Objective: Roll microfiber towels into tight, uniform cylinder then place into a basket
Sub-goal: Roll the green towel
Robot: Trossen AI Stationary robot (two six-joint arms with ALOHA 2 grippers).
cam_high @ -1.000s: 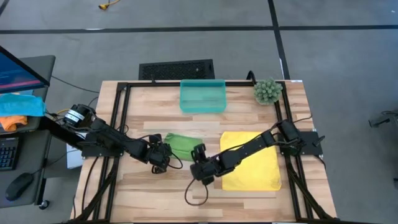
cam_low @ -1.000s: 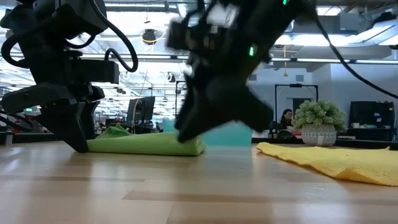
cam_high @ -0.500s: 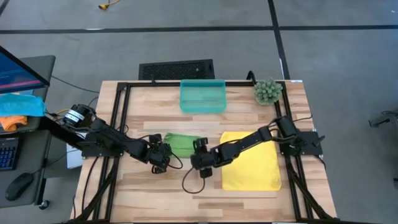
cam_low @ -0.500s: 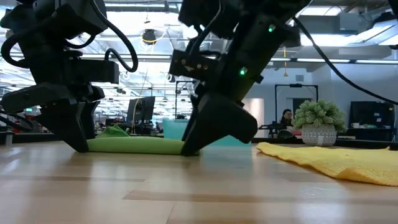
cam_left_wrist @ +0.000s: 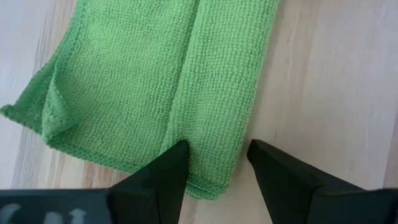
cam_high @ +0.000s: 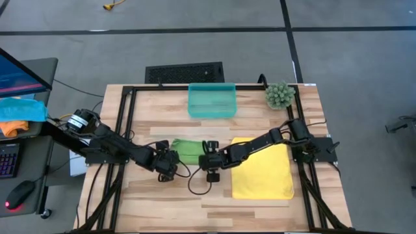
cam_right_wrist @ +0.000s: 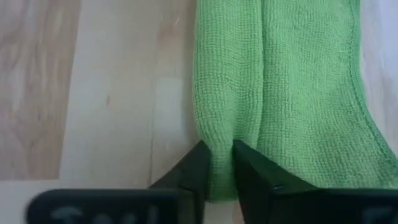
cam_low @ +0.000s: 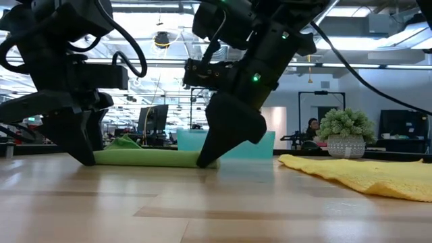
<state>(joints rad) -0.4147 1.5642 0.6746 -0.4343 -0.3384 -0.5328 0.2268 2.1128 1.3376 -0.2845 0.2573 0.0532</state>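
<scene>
You have the green towel (cam_high: 188,151) part rolled near the basket (cam_high: 212,99), right end effector (cam_right_wrist: 216,167) pinching one end, left end effector (cam_left_wrist: 214,163) apart at the other; yellow towel (cam_high: 263,170) lies flat, basket empty.

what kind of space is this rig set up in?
Probably an open-plan robotics lab or office: the low view shows rows of ceiling lights and monitors behind the wooden table, and the high view shows a desk with a keyboard.

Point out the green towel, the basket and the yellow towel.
green towel (cam_right_wrist: 273,93), right wrist view, on its folded middle.
basket (cam_high: 211,114), high view, on its near wall.
yellow towel (cam_high: 263,175), high view, on its flat centre.
</scene>
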